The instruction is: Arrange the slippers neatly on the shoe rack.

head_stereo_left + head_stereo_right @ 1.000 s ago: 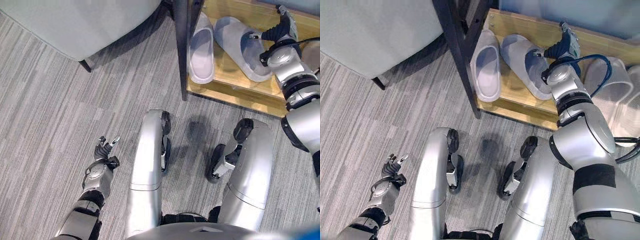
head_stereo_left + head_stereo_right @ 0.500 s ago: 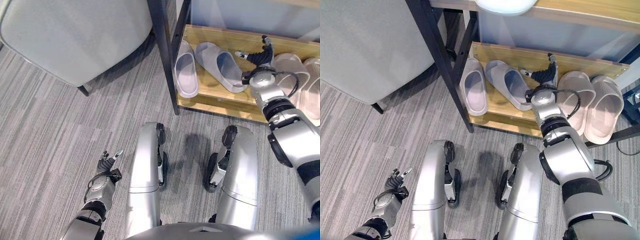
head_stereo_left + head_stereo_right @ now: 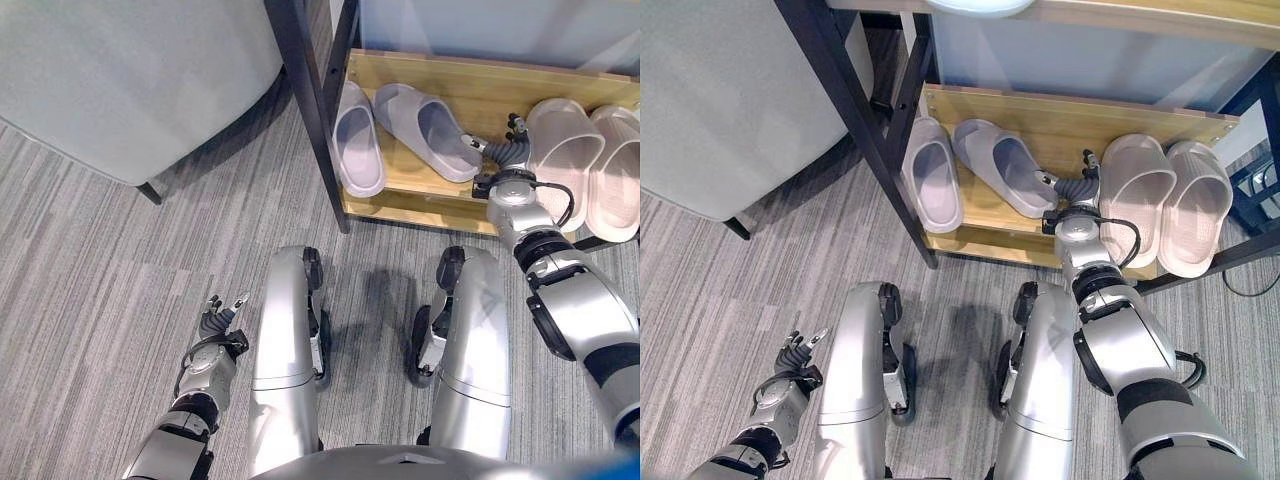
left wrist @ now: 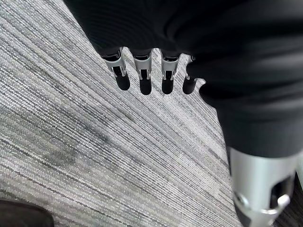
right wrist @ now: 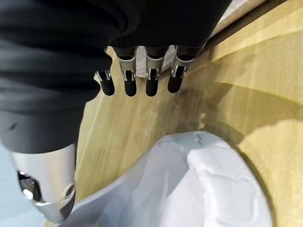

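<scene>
The right hand (image 3: pixel 1072 190) is moving toward the heel of the crooked grey slipper (image 3: pixel 1002 171). A second ago it was right up against it; now it's sitting just beside the heel, over the wooden shelf (image 3: pixel 1070 115) in the upper middle of the frame. Its fingers are hanging relaxed and a bit curled, holding nothing. The camera's also shifting, so the whole rack is showing more.

The straight grey slipper (image 3: pixel 930 178) is lying at the shelf's left end, with its partner angling away from it, toe toward the upper left. The beige pair (image 3: pixel 1165 195) is sitting tidy on the right.

I'd nudge the crooked one's heel leftward so it swings parallel, pushing low and gently so it isn't flipping. The left hand (image 3: pixel 218 322) is idling loosely open over the carpet at lower left.
</scene>
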